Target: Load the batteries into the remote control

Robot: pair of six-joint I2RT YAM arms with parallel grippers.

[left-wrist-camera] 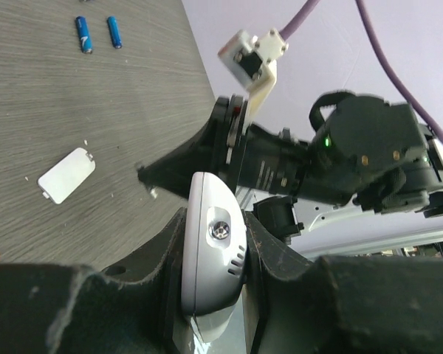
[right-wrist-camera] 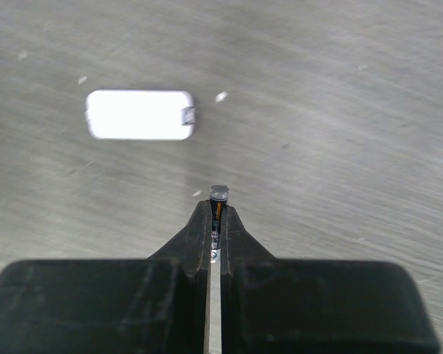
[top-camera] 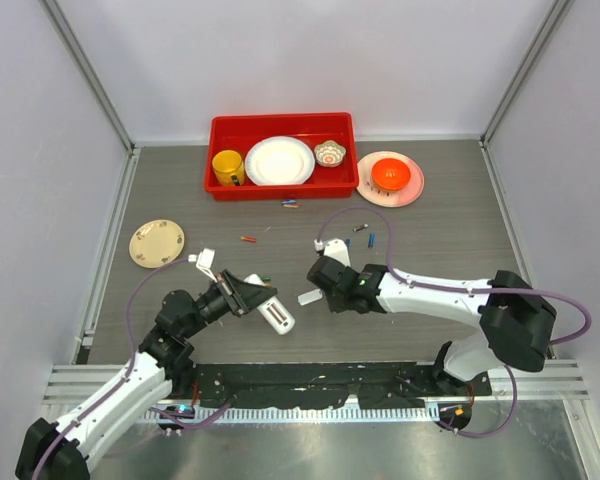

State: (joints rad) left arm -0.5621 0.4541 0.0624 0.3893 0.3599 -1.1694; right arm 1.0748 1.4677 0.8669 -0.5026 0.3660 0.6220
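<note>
Pinching a battery (right-wrist-camera: 218,199) in the right jaws, clamped on its slim dark body, with the capped end poking out past the tips toward 12 o'clock in the right wrist view. Gripping the remote control (top-camera: 277,316) in the left jaws, closed on its two long sides and apparently holding it clear of the table (top-camera: 430,230).

Seen from above, lying at about 8 o'clock from the right jaws and near them, with the small white cover piece (top-camera: 308,297) resting flat on the table roughly between the two. Running the remote's long axis from 10 o'clock to 4 o'clock there, free rounded end toward 4. Showing only that rounded end (left-wrist-camera: 214,251) to the left wrist camera, aimed at the right arm; revealing the open battery slots in the top external view, so facing them up.

Judging the right jaws to be the ones carrying the load: needing to bring the battery's axis parallel with the remote's length before lowering it in. Leaving two blue batteries (left-wrist-camera: 83,35) loose on the table, well apart from both jaws.
</note>
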